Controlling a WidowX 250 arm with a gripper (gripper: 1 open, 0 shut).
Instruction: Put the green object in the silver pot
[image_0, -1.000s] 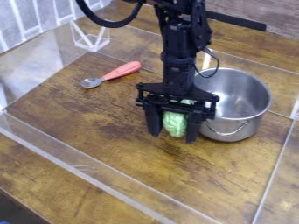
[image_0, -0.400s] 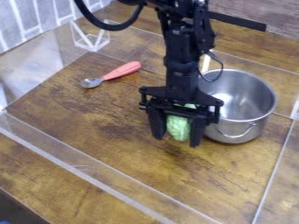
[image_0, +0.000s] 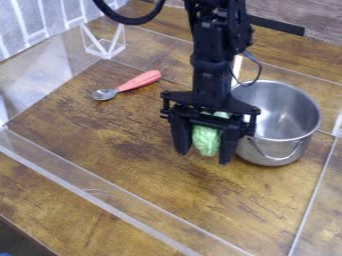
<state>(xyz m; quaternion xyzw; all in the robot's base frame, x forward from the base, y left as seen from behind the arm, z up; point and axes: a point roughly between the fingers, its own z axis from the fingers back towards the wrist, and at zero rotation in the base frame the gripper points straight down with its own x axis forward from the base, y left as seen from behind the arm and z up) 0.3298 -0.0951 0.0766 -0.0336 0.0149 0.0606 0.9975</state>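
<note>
The table (image_0: 94, 150) was dark, worn wood, with clear plastic walls standing along its near-left and far edges. A red-handled spoon (image_0: 128, 84) lay toward the far-left part of the table, its metal bowl pointing to the left edge. Right of the middle, the black arm came down from the top of the view with its end effector (image_0: 207, 148) pointing straight down, the two fingers partly closed around the green object (image_0: 207, 140), which was held upright between them and appeared to hang just clear of the wood. Just beside it, toward the right edge, stood the silver pot (image_0: 274, 122), its small loop handle facing the near side.
</note>
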